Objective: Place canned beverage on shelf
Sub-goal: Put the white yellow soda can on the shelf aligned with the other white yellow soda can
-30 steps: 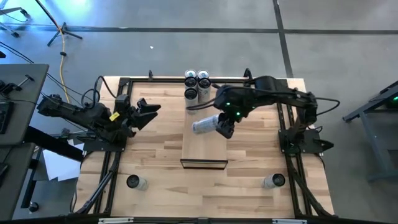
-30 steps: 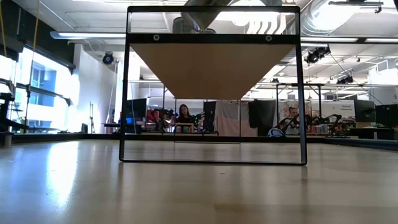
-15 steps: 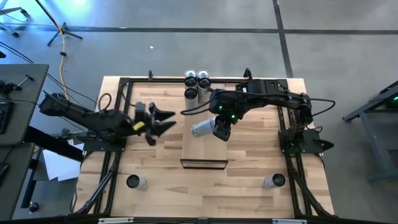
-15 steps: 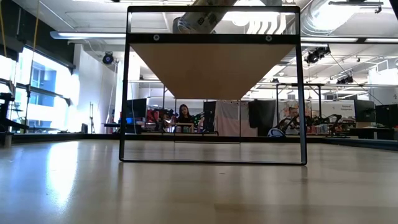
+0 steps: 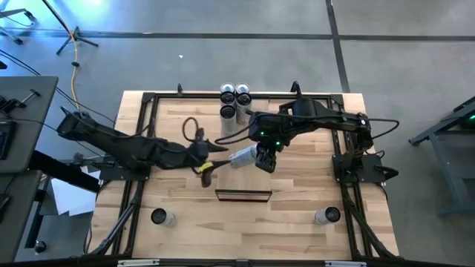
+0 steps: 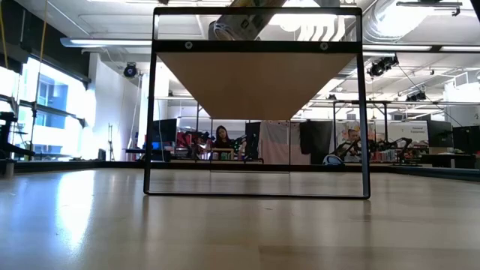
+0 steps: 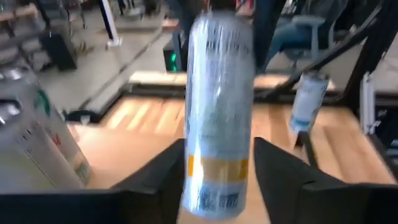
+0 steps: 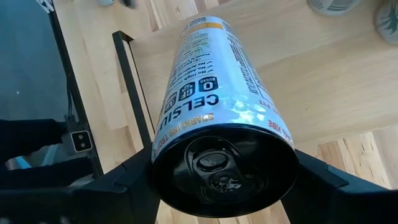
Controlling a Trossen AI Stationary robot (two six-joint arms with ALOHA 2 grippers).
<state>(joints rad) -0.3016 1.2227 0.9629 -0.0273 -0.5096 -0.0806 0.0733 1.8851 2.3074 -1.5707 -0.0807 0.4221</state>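
A slim silver can point(image 8: 217, 106) hangs tilted above the shelf point(image 5: 256, 178), and my right gripper point(image 5: 260, 158) is shut on it. The can's tab end point(image 8: 221, 165) faces the right wrist camera, and its other end slants down toward the table's left. My left gripper point(image 5: 213, 159) has reached in from the left and stands open at that lower end. In the left wrist view the can point(image 7: 217, 106) shows between its two fingers point(image 7: 158, 177); whether they touch it I cannot tell. In the low view the can point(image 6: 240, 24) shows above the shelf's black frame point(image 6: 255, 46). My right gripper pinches the can's side wall near the tab end point(image 8: 168, 146) between its two fingers, which lie along the can. The fingers come from above, slanting down toward the table's left. The can is lifted clear of the shelf, tilted, with its far end lower.
Five cans point(image 5: 236, 100) stand together at the far end of the shelf. One can point(image 5: 159, 216) stands near the front left corner and another point(image 5: 326, 215) near the front right. Black rails point(image 5: 137, 148) run along both sides of the tabletop.
My left gripper has swung from the table's left side toward the can, rolling as it went, and now stands at the can's lower end. My right gripper has sunk slightly with the can, which now shows more fully above the shelf frame in the low view.
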